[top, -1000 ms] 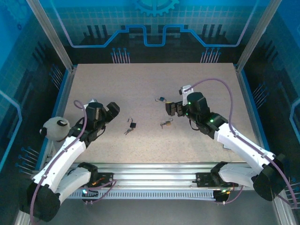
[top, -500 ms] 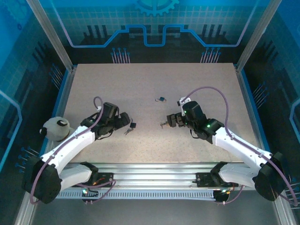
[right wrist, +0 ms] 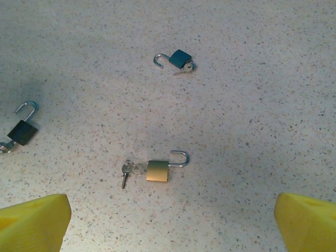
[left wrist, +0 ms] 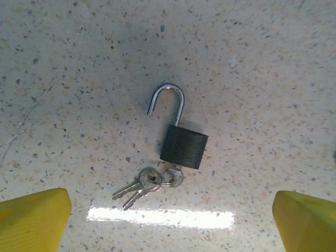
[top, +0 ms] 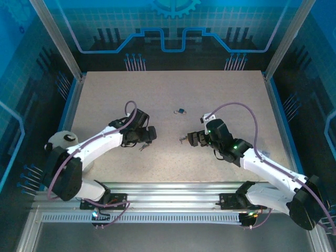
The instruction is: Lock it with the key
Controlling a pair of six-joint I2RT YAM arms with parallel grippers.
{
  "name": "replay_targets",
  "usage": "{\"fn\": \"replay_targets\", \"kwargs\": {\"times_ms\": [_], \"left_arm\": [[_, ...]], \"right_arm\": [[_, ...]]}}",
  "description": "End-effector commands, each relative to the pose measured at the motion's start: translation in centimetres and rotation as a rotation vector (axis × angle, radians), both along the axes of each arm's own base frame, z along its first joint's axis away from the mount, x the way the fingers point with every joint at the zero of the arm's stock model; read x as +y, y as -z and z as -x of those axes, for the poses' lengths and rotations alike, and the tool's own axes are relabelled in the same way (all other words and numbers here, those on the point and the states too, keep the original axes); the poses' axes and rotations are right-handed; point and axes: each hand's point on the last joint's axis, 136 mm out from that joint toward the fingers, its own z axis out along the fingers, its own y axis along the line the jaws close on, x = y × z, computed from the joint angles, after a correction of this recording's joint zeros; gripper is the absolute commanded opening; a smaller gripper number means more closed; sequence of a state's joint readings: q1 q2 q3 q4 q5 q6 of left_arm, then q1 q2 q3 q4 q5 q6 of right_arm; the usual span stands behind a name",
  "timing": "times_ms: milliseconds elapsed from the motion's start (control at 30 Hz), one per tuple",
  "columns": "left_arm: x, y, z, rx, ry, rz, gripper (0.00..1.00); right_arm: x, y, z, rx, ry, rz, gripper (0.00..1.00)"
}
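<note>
The speckled beige stone-look tabletop [top: 220,94] sits inside a blue, circuit-patterned enclosure [top: 168,31]. The left gripper [left wrist: 169,220] is spread wide. The dark rectangular metal padlock [left wrist: 184,146], its steel shackle swung open, lies at 12 o'clock from the gripper, beyond its yellow fingertips [left wrist: 31,218]. The silver keys [left wrist: 143,185] are at the padlock's base. The right gripper [right wrist: 170,220], also spread, has the brass padlock [right wrist: 157,171] at 12 o'clock and a blue padlock [right wrist: 180,58] farther beyond.

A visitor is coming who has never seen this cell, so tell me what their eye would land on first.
Three small padlocks lie on the speckled table, all with shackles swung open. A dark padlock with its keys sits below the open left gripper, a brass padlock lies before the open right gripper, and a blue padlock lies farther back. Bright blue patterned walls enclose the table.
</note>
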State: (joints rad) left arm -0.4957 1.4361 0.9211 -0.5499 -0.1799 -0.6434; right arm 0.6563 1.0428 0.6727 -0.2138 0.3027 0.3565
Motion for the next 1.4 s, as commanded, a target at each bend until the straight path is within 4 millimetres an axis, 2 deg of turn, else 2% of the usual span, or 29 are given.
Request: {"fn": "replay_targets", "kwargs": {"times_ms": [0, 100, 267, 400, 467, 767, 933, 1367], "left_arm": [[-0.2, 0.6, -0.4, 0.036, 0.043, -0.054, 0.99], [-0.9, 1.4, -0.9, 0.056, 0.063, -0.05, 0.99], [-0.9, 2.4, -1.3, 0.068, 0.068, -0.072, 0.99], [-1.2, 3.2, -1.2, 0.083, 0.083, -0.084, 0.98], [-1.5, 3.6, -1.1, 0.091, 0.102, -0.096, 0.94], [-1.5, 5.2, -1.3, 0.12, 0.11, -0.136, 0.93], [-1.4, 5.6, -1.6, 0.122, 0.11, -0.157, 0.9], [-2.2, 5.4, -2.3, 0.117, 0.121, -0.147, 0.73]], "right_arm": [[0.7, -0.9, 0.5, -0.029, -0.015, -0.066, 1.0], [0.4, -1.2, 0.6, -0.043, -0.007, -0.07, 1.0], [0.1, -1.8, 0.8, -0.078, 0.001, -0.098, 1.0], [0.1, -2.0, 0.9, -0.083, 0.001, -0.109, 1.0], [0.1, -2.0, 1.0, -0.083, -0.001, -0.116, 1.0], [0.1, -2.0, 1.0, -0.085, -0.002, -0.12, 1.0], [-0.1, -1.9, 1.0, -0.089, 0.008, -0.12, 1.0], [-0.1, -1.7, 1.0, -0.083, 0.021, -0.132, 1.0]]}}
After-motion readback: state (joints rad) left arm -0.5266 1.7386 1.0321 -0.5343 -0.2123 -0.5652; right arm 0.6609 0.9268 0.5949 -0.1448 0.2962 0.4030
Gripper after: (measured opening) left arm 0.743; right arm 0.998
